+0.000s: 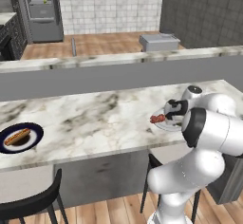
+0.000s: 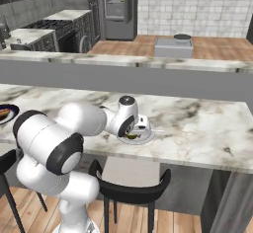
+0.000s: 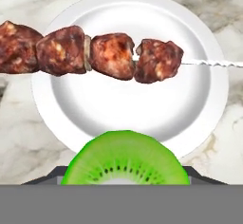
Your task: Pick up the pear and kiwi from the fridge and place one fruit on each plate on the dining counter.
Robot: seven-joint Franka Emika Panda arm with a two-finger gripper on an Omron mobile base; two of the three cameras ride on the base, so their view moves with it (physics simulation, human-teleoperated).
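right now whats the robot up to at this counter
The white arm holds its pincer shut on a kiwi just above a white plate on the marbled dining counter. A meat skewer lies across that plate. Farther along the counter, a navy-rimmed plate carries a hot dog.

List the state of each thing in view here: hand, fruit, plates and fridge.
hand: shut on the kiwi, above the white plate.
kiwi: held, cut face toward the camera.
white plate: on the dining counter, carrying a meat skewer.
navy-rimmed plate: on the counter, carrying a hot dog.
fridge: door open.
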